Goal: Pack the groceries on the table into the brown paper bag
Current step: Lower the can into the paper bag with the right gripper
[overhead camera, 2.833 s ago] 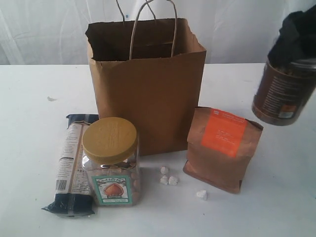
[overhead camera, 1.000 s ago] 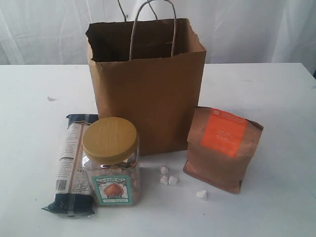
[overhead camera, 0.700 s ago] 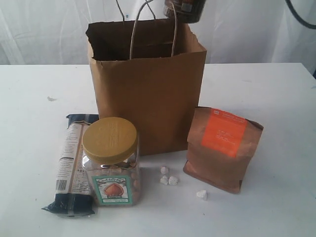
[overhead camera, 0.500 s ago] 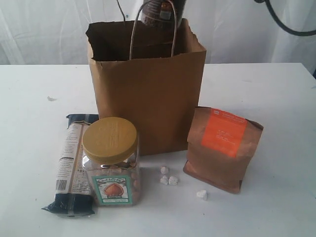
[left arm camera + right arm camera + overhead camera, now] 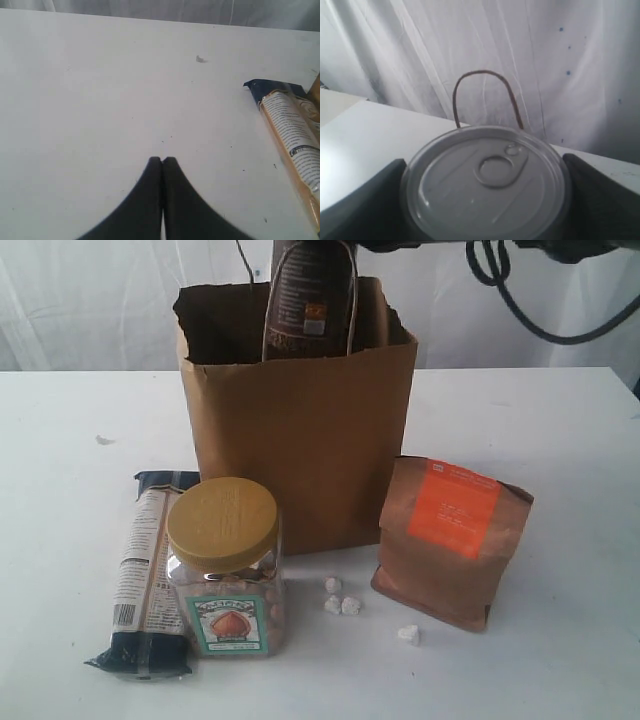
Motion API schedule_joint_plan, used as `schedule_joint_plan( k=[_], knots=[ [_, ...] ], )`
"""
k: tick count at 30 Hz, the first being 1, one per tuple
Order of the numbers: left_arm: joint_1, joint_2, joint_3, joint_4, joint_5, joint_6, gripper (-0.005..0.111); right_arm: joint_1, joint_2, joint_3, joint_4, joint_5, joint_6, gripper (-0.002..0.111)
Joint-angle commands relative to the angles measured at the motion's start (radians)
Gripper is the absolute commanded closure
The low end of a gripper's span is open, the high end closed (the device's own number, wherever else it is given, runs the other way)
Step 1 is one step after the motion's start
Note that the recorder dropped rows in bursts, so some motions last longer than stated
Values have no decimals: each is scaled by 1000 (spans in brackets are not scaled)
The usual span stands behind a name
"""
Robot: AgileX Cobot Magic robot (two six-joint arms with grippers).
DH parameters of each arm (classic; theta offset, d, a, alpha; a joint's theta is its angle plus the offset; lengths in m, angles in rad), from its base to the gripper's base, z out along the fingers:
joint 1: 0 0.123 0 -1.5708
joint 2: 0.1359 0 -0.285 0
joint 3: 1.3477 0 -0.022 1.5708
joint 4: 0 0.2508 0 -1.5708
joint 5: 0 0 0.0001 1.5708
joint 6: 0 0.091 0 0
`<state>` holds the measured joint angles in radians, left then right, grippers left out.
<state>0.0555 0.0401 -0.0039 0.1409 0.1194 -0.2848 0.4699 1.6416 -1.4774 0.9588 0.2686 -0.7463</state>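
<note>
We've got the can [image 5: 308,300] clamped in the R gripper [image 5: 485,200], jaws wide on its sides, lid up. Can hangs upright, long axis vertical, lower end dipped behind the front rim of the bag [image 5: 300,460], so next move looks like straight down, then release. L gripper [image 5: 162,165] closed on nothing, over bare table [image 5: 75,100] near the packet [image 5: 292,135]. Jar [image 5: 222,565] & pouch [image 5: 450,540] sit in front of bag.

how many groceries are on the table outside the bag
3: dark-blue/beige packet at front left, tan-lidded nut jar beside it, orange-labelled brown pouch front right of the brown paper bag. More may hide behind the bag.
</note>
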Motion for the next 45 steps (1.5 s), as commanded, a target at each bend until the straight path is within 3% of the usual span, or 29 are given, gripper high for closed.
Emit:
schedule_joint_plan(
  k=[1,10,15,17,40,45],
  knots=[
    [1,-4,4,-5,4,-3,107,-2,11,-11,1,6,-9,92],
    [1,-4,4,-5,4,-3,107,-2,26,-9,-182,25,-9,90],
    [1,-4,4,-5,4,-3,107,-2,29,1,-182,29,-9,62],
    [1,-4,4,-5,4,-3,107,-2,33,1,-182,29,-9,55],
    [1,-4,4,-5,4,-3,107,-2,82,1,-187,119,-9,55],
    [1,-4,4,-5,4,-3,107,-2,93,1,-187,131,-1,43]
  ],
)
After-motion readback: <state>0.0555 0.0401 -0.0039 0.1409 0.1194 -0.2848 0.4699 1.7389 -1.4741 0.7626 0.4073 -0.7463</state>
